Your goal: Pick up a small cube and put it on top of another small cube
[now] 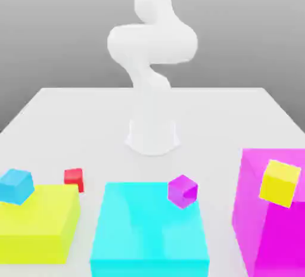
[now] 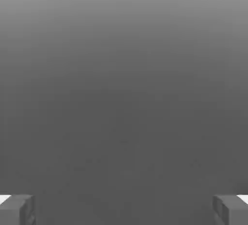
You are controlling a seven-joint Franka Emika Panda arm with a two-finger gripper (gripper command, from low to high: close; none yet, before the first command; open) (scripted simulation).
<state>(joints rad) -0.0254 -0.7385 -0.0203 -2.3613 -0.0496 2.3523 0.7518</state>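
Note:
The small red cube (image 1: 74,179) sits on the white table (image 1: 71,115), just behind the big yellow block at the exterior view's left. The small purple-magenta cube (image 1: 182,190) rests on the far right part of the big cyan block's top. The white arm (image 1: 152,49) rises from its base at the table's middle and runs up out of the picture. In the hand view my gripper (image 2: 124,210) stands open, its two grey fingertips (image 2: 17,209) wide apart with nothing between them, facing plain grey background.
A big yellow block (image 1: 37,225) with a small light-blue cube (image 1: 16,186) on it stands front left. A big cyan block (image 1: 149,231) is front centre. A huge magenta block (image 1: 271,222) carrying a small yellow cube (image 1: 279,183) is front right.

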